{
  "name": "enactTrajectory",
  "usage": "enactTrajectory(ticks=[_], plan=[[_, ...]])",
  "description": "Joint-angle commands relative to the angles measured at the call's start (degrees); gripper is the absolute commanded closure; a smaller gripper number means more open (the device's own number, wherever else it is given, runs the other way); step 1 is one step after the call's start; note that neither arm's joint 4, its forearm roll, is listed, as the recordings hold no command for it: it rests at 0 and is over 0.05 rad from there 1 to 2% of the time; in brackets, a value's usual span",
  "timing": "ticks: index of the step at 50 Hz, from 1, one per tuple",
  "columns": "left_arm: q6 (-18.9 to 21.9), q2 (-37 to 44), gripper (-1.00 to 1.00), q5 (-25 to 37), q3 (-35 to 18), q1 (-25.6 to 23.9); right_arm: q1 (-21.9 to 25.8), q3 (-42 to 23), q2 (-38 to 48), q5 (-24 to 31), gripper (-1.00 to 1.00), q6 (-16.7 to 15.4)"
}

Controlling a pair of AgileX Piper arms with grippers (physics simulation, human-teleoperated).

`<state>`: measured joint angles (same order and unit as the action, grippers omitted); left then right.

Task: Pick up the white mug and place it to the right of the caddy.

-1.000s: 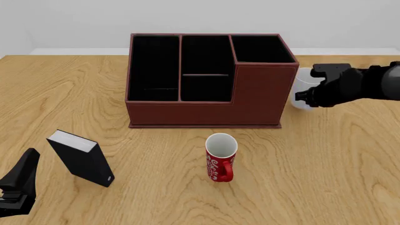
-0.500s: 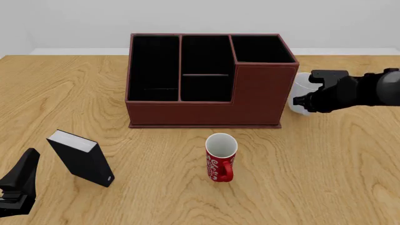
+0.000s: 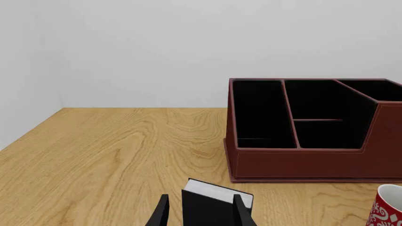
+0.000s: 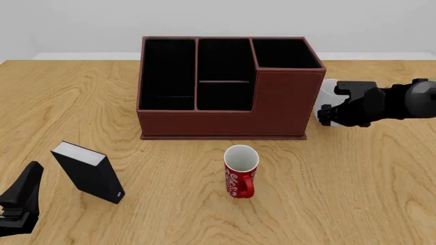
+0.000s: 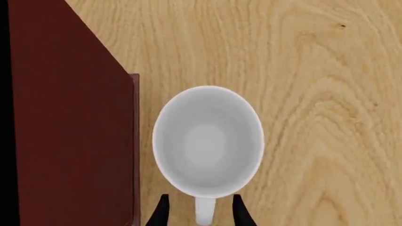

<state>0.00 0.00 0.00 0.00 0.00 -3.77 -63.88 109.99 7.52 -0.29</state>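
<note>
The white mug [image 4: 328, 92] stands upright just right of the dark reddish-brown caddy [image 4: 279, 102], mostly hidden behind my right gripper [image 4: 330, 109] in the front view. In the right wrist view I look straight down into the mug [image 5: 207, 141], with the caddy's wall [image 5: 63, 117] close beside it. My right gripper [image 5: 201, 214] is open, and the mug's handle sits between its fingers with gaps on both sides. My left gripper [image 4: 20, 204] is open and empty at the table's near left.
A red mug with white lettering [image 4: 240, 178] stands in front of the caddy. A small black box with a white edge [image 4: 89, 173] stands tilted near my left gripper, right ahead of it in the left wrist view [image 3: 217, 202].
My right gripper and the white mug have sunk a little beside the caddy's right wall. The left arm has not moved.
</note>
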Motion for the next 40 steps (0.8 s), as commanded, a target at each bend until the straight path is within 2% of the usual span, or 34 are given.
enactTrajectory(ticks=[1,26,40], plan=[[0.0,0.0,-1.0,0.0,0.0,0.0,0.2,0.2,0.9,-0.1,-1.0,-0.2],[0.0,0.0,-1.0,0.0,0.0,0.0,0.6,3.1,-3.3,-0.7,-1.0,0.3],[0.0,0.0,-1.0,0.0,0.0,0.0,0.3,7.5,-8.4,-1.9,-1.0,0.5]])
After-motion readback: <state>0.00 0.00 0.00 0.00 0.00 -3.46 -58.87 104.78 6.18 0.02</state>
